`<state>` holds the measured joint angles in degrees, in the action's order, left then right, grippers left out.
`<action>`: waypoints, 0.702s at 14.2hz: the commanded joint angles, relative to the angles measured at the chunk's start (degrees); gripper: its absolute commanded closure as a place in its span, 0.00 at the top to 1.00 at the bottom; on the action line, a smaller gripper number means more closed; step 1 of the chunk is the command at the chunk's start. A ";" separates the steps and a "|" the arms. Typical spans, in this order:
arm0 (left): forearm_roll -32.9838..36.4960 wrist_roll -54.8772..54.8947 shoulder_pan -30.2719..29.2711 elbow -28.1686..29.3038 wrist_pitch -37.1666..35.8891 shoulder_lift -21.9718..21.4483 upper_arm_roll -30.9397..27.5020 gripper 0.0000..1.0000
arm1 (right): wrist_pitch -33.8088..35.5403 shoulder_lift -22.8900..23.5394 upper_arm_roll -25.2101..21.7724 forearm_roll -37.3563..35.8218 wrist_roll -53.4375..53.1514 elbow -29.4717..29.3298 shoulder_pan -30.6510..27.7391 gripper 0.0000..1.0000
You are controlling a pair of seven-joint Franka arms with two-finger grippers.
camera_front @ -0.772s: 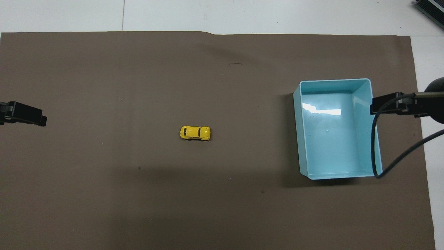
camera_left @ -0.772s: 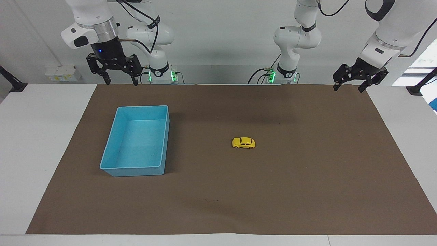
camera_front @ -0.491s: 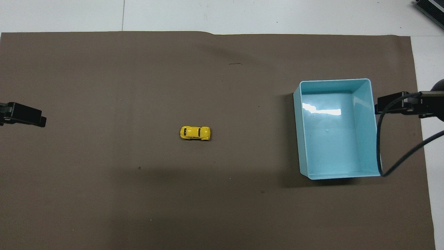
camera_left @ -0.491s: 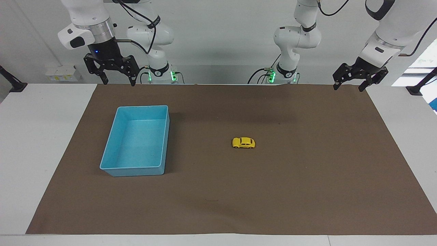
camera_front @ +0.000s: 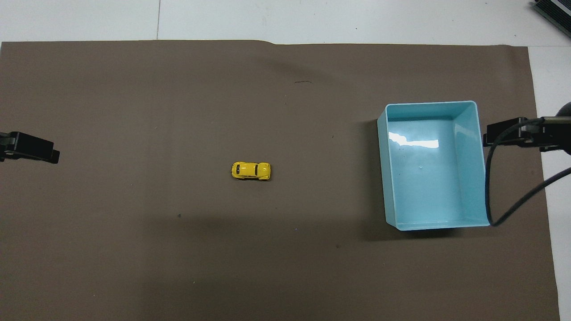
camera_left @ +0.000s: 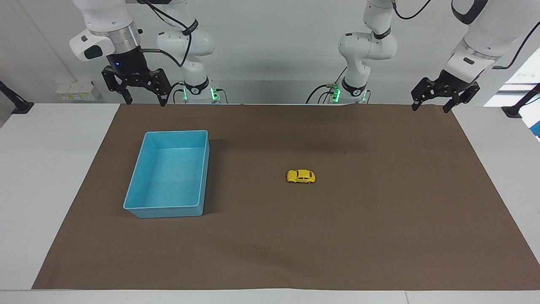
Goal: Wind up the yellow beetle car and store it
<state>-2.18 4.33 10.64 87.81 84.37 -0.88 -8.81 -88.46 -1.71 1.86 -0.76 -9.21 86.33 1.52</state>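
So I'm eyeing the yellow beetle car (camera_left: pixel 301 176) sitting mid-mat, well apart from the blue bin (camera_left: pixel 139 208); my left gripper (camera_left: pixel 434 103) and right gripper (camera_left: pixel 141 98) are both hanging spread and empty; it's looking light, hard, slick-roofed; I'm guessing flat flanks, between the wheels, are the spot to pinch.

No text, label, brand, number or sign can be read on anything here.
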 commanded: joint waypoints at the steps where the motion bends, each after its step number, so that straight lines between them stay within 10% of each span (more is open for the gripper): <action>1: 0.59 -0.20 -0.54 0.96 -0.08 -1.15 0.64 1.00 | 0.31 -0.75 0.42 1.72 0.33 0.69 -0.99 1.00; 10: 0.59 5.59 0.08 1.40 -0.34 -1.41 1.17 1.00 | 0.31 -0.75 0.34 1.72 0.33 0.60 -0.99 1.00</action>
<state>-2.18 7.28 10.66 87.83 84.36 -0.88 -7.74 -88.46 -1.71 1.86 -0.75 -9.21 86.33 1.51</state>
